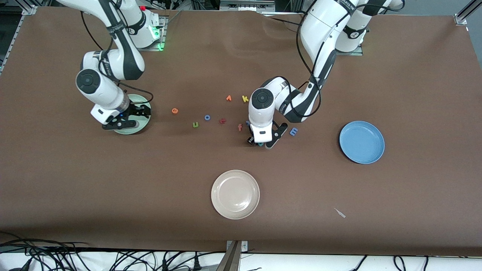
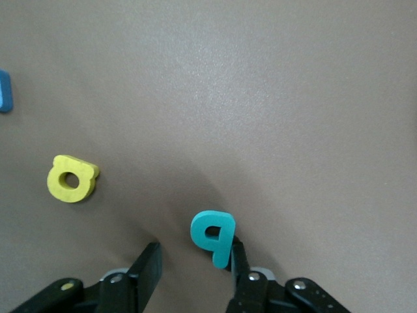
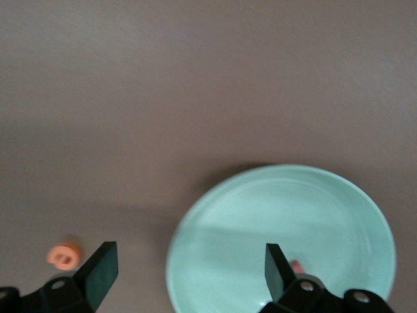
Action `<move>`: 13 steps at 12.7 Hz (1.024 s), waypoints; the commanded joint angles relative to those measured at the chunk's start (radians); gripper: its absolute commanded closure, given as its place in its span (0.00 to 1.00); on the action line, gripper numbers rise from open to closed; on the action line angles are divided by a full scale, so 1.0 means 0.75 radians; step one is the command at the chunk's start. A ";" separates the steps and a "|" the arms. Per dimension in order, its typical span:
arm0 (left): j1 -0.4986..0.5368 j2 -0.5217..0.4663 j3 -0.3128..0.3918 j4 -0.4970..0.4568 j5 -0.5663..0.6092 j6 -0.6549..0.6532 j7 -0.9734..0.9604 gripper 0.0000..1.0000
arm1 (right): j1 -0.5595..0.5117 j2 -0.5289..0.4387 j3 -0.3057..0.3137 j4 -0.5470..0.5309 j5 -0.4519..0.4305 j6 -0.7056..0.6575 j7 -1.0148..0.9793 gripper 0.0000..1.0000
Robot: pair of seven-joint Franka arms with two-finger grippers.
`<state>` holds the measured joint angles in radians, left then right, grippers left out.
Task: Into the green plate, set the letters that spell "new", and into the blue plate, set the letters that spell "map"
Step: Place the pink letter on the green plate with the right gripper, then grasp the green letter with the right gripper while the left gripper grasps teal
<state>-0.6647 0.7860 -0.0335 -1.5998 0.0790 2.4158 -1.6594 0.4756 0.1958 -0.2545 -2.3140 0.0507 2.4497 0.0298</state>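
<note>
My left gripper point(image 2: 194, 254) is low over the table and open around the teal "p" point(image 2: 214, 236). The letter touches one finger and stands apart from the other. The yellow "a" point(image 2: 71, 178) lies close by on the table. The blue "m" point(image 1: 293, 131) lies beside that gripper point(image 1: 260, 142), toward the blue plate point(image 1: 362, 142). My right gripper point(image 3: 190, 254) hangs open and empty over the green plate point(image 3: 280, 222). A salmon-pink bit, the "w" point(image 3: 296, 265), shows in the plate by one finger. The orange "e" point(image 1: 174, 110) and green "n" point(image 1: 195, 124) lie on the table.
A cream-white plate point(image 1: 235, 194) sits nearest the front camera. Between the arms lie a blue ring letter point(image 1: 207, 117), a dark red letter point(image 1: 222, 121), an orange-red "f" point(image 1: 240, 127), an orange letter point(image 1: 228, 98) and a yellow "k" point(image 1: 245, 99).
</note>
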 commanded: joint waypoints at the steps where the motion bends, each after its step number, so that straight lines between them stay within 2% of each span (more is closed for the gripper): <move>1: 0.001 0.052 0.010 0.055 0.034 -0.010 0.018 0.55 | 0.002 0.098 0.138 0.142 0.016 -0.026 0.168 0.00; 3: 0.003 0.052 0.012 0.055 0.036 -0.010 0.034 0.62 | 0.010 0.186 0.243 0.233 0.018 -0.008 0.238 0.01; 6: 0.003 0.052 0.012 0.055 0.042 -0.010 0.057 0.74 | 0.079 0.295 0.262 0.354 0.018 -0.004 0.422 0.03; 8: 0.003 0.052 0.012 0.055 0.042 -0.010 0.063 0.79 | 0.141 0.350 0.262 0.410 0.018 0.012 0.453 0.32; 9: 0.003 0.052 0.012 0.055 0.042 -0.010 0.069 0.81 | 0.149 0.365 0.262 0.410 0.016 0.031 0.510 0.42; 13: 0.003 0.050 0.012 0.055 0.042 -0.020 0.077 0.93 | 0.212 0.416 0.262 0.398 0.010 0.078 0.602 0.46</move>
<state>-0.6639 0.7880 -0.0299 -1.5883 0.0790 2.4062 -1.6146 0.6126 0.4856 -0.0524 -2.0281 0.0522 2.4931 0.4514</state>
